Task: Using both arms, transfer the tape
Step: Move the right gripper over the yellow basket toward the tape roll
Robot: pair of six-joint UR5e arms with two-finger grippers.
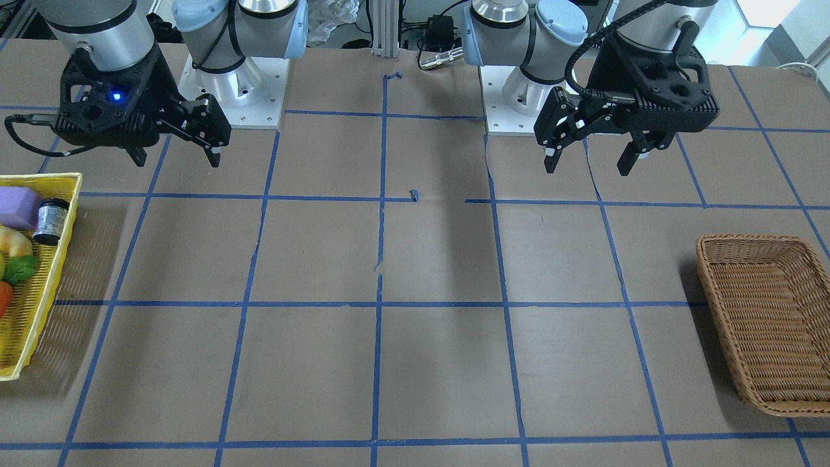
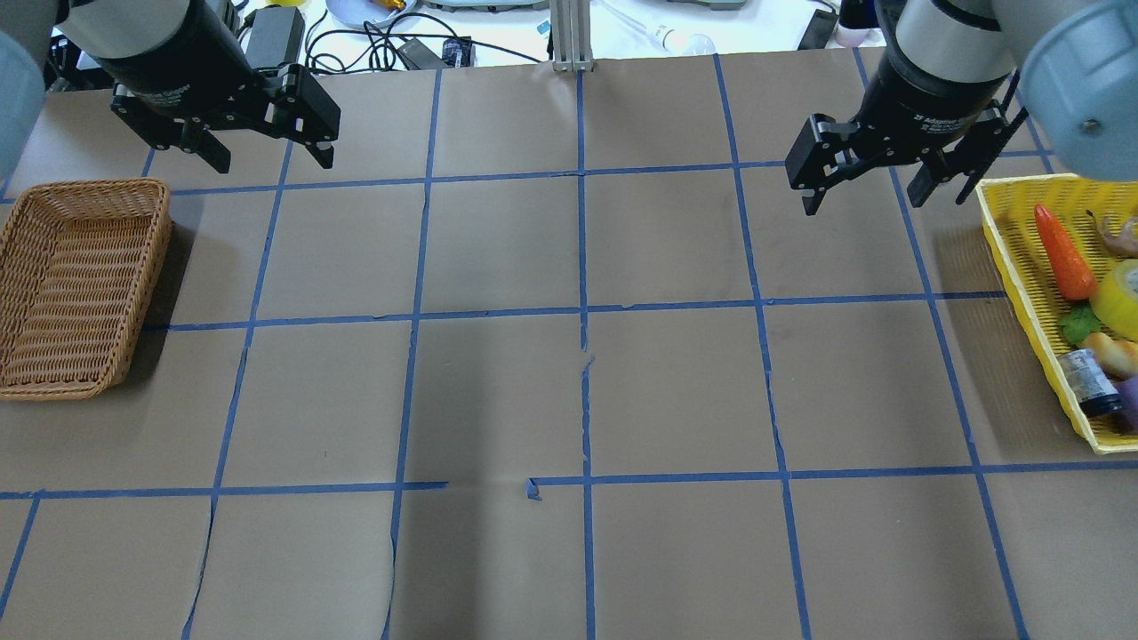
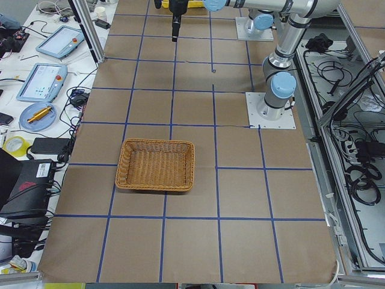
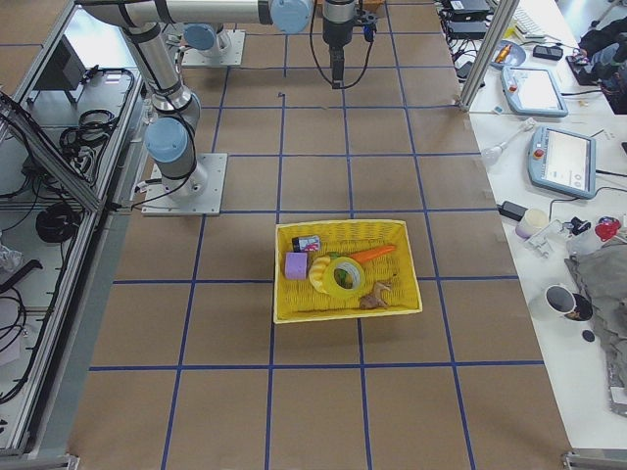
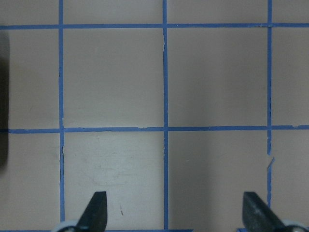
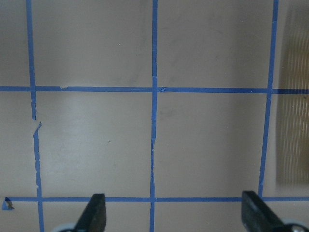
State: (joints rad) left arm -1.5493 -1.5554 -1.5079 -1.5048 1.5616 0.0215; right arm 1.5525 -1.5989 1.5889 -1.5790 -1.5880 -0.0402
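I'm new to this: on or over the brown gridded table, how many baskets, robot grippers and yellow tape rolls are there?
Baskets: 2, yellow basket and wicker basket
Grippers: 2, left gripper and right gripper
Tape rolls: 1, the tape
Total: 5

Broad table [image 2: 498,391] open between wicker basket [image 2: 80,284] and yellow basket [image 2: 1022,267], tape [image 2: 1122,298] crowded beside carrot [image 2: 1062,253]

Light falls evenly from above, bright and flat across the brown counter [image 1: 311,259]. Shadows are soft: a wide dim band runs down the counter's middle, and the wicker basket [image 1: 765,324] throws a dark smudge toward that middle. The wrist views look softer, with a pale sheen on the paper; the left end effector [image 5: 175,212] shows slightly fuzzy at the bottom edge. White glare burns the front view's top corner.
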